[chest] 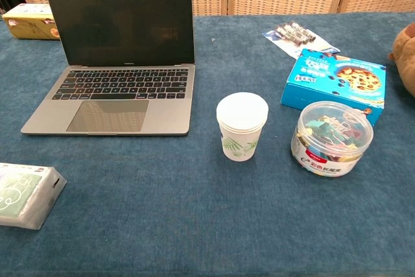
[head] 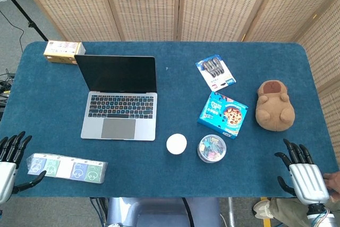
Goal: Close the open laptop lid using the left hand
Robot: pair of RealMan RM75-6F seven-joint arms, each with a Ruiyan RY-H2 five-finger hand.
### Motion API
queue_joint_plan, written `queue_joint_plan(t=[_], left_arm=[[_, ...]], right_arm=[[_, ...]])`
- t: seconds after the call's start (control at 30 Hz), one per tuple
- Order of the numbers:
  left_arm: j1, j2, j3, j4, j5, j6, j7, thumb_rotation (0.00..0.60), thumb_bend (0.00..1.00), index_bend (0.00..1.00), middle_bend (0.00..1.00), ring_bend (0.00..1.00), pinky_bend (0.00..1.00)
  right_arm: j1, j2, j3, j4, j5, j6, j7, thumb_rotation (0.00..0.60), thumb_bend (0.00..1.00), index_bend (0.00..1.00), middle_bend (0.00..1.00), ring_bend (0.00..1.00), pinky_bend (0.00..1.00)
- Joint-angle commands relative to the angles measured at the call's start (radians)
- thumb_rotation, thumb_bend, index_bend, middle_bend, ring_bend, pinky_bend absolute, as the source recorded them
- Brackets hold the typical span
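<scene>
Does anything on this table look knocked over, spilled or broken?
Nothing stands out. The laptop sits open and undamaged, the paper cups stand upright, and the clip tub is closed. Both hands hover empty at the table's near edge.

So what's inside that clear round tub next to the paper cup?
The tub holds a jumble of colourful binder clips, visible through its clear wall and lid. Its label covers the lowest part, so what lies at the bottom cannot be seen.

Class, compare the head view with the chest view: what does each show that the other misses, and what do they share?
Only the head view shows the left hand, the right hand, both empty with fingers spread, and the whole plush toy. Only the chest view shows the leaf print on the paper cup. Both show the open laptop, blue box and clip tub.
</scene>
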Motion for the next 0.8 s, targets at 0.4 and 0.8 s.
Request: queue_joint_plan(t=[0.4, 0.8], left_arm=[[-0.096, 0.104, -0.084, -0.067, -0.065, -0.093, -0.023, 0.332, 0.21, 0.06, 0.00, 0.00, 0.00], [-0.309, 0.178, -0.223, -0.042, -0.243, -0.360, -0.127, 0.318, 0.21, 0.06, 0.00, 0.00, 0.00]], right_arm=[[0.004, 0.003, 0.003, 0.000, 0.010, -0.007, 0.009, 0.600, 0.35, 0.25, 0.00, 0.00, 0.00], [0.007, 0.005, -0.001, -0.001, 0.009, -0.017, 0.009, 0.600, 0.35, 0.26, 0.00, 0.00, 0.00]])
